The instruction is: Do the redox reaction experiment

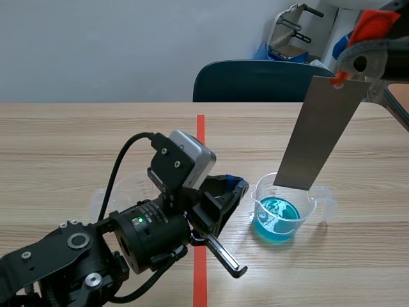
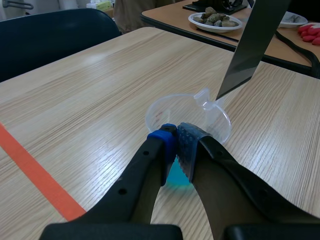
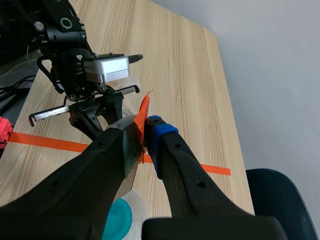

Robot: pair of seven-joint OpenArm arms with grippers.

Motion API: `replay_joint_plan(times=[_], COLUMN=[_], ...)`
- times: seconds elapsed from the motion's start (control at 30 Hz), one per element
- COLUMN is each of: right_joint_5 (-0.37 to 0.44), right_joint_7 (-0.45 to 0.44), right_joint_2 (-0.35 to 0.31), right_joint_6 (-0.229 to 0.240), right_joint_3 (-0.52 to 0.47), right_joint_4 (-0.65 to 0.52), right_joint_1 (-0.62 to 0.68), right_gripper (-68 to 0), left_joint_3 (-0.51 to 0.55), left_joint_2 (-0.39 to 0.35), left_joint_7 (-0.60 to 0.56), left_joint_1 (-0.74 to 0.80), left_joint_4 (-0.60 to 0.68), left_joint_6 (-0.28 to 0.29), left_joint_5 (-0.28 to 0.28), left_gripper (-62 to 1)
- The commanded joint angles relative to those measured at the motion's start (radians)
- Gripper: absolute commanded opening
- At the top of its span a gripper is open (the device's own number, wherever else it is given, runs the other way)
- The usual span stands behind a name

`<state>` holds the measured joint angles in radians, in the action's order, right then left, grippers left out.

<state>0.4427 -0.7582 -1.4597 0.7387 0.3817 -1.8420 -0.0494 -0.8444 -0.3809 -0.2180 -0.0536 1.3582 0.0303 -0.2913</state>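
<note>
A clear plastic beaker (image 1: 281, 214) holding blue liquid (image 1: 276, 220) stands right of the orange tape line. A grey metal strip (image 1: 316, 134) with an orange tab hangs slanted above it, its lower end just over the far rim. My right gripper (image 1: 358, 48) is shut on the strip's top, and in the right wrist view the tab (image 3: 145, 117) sits between its fingers. My left gripper (image 2: 177, 137) is shut, its tips right at the beaker's near rim (image 2: 155, 107). The strip's lower corner (image 2: 227, 85) hangs near the handle.
A second clear beaker (image 1: 105, 195) stands at the left, partly hidden behind the left arm. A dark blue chair (image 1: 255, 80) is behind the table's far edge. Another table with a plate of stones (image 2: 215, 20) lies beyond.
</note>
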Motion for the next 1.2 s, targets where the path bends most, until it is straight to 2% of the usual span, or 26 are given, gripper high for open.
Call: replay_joint_plan(times=[0.0, 0.73, 0.93, 1.03, 1.17], right_joint_5=[0.022, 0.022, 0.022, 0.022, 0.022], right_joint_7=[-0.014, -0.014, -0.014, -0.014, -0.014], right_joint_2=[-0.014, -0.014, -0.014, -0.014, -0.014], right_joint_6=[0.007, 0.007, 0.007, 0.007, 0.007], right_joint_3=[-0.015, -0.015, -0.015, -0.015, -0.015], right_joint_4=[-0.003, -0.003, -0.003, -0.003, -0.003], right_joint_1=[-0.014, -0.014, -0.014, -0.014, -0.014], right_gripper=[-66.9, -66.9, -66.9, -66.9, -66.9], left_joint_3=[0.0, 0.0, 0.018, 0.048, 0.11], left_joint_2=[0.007, 0.003, -0.045, -0.092, -0.157], left_joint_7=[-0.017, -0.019, -0.039, -0.054, -0.054], left_joint_1=[-0.006, -0.01, 0.035, 0.097, 0.213], left_joint_4=[0.013, -0.003, 0.026, 0.074, 0.16], left_joint_6=[0.006, 0.009, 0.008, 0.008, 0.005], left_joint_5=[-0.003, -0.004, -0.053, -0.053, -0.053], left_gripper=[-58.5, -58.5, -58.5, -56.1, -47.2])
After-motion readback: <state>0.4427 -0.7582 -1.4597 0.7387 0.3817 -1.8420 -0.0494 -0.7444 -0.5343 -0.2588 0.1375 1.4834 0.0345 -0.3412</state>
